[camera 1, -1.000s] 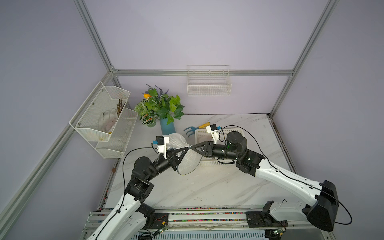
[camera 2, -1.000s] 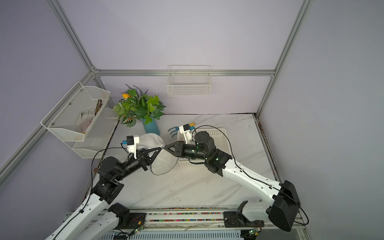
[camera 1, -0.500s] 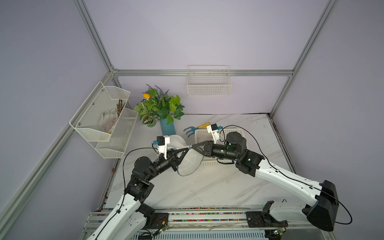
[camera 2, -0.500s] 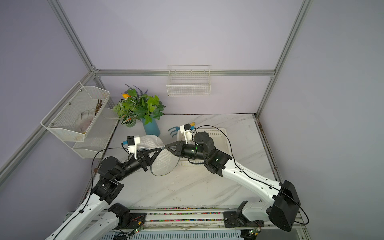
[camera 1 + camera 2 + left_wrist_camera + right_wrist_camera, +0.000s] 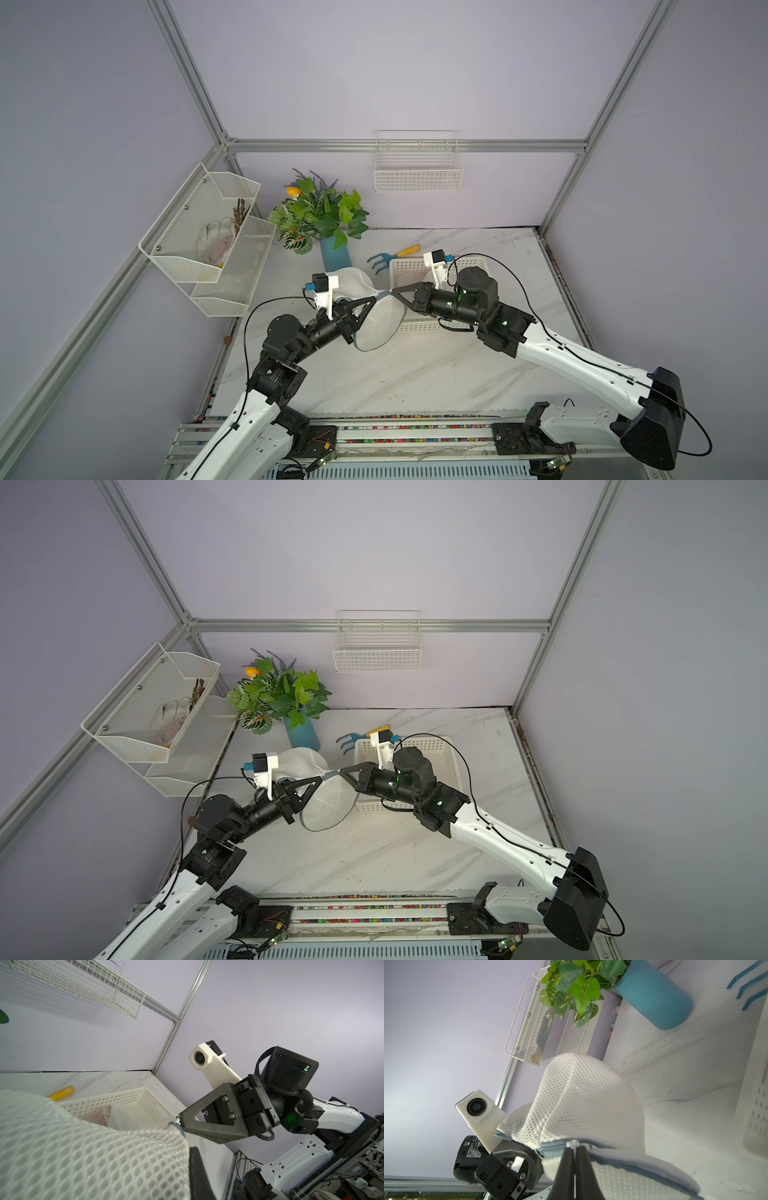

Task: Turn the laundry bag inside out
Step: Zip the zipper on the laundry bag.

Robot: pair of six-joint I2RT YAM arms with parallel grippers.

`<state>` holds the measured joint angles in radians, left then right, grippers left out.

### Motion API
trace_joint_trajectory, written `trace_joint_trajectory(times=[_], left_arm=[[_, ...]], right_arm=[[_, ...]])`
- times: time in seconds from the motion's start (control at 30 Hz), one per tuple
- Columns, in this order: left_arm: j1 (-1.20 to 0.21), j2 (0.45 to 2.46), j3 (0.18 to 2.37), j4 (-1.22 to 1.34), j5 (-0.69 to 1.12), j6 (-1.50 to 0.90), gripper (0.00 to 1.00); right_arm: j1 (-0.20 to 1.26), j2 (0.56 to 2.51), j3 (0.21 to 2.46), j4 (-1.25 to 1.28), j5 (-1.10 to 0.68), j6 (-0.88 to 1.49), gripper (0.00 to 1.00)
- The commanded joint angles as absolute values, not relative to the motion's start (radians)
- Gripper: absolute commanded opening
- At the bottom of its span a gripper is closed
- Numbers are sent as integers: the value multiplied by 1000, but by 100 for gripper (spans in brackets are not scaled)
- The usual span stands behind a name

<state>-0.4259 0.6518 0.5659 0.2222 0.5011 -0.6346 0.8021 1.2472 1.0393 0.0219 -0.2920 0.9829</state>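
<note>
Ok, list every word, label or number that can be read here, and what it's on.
No text here can be read.
The sticker on the left arm: a code patch and small print, too blurred to read.
The laundry bag, white basket and blue pot: no lettering shows.

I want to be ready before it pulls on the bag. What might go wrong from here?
The right tool pinches only the bag's thin blue rim at its very tips, so it may slip. The bag's far end lies close to the vase; a hard tug might knock it.
</note>
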Motion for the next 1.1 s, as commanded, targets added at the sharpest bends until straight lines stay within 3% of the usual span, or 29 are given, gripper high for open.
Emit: trace_joint_trajectory(times=[0.0,0.27,0.4,0.43,0.57,0.73,0.9,1.07], left_arm=[[-423,610,585,245,462,-610,0],[-422,571,551,258,391,-626,0],[-423,556,523,220,353,-631,55],[-422,550,516,194,343,-625,64],[-423,523,490,32,249,-608,79],[-423,501,525,-220,140,-566,85],[-423,478,551,-345,156,-535,87],[-423,460,582,-402,250,-450,78]], right_arm=[[777,1212,1007,-34,-209,966,0],[774,1265,1023,-69,-247,945,0],[774,1297,1066,-57,-262,938,0],[774,1306,1080,-55,-259,931,0],[774,1337,1127,-59,-252,895,0],[769,1401,1200,-104,-238,802,0],[749,1432,1245,-160,-206,700,0],[733,1439,1270,-203,-221,620,0]])
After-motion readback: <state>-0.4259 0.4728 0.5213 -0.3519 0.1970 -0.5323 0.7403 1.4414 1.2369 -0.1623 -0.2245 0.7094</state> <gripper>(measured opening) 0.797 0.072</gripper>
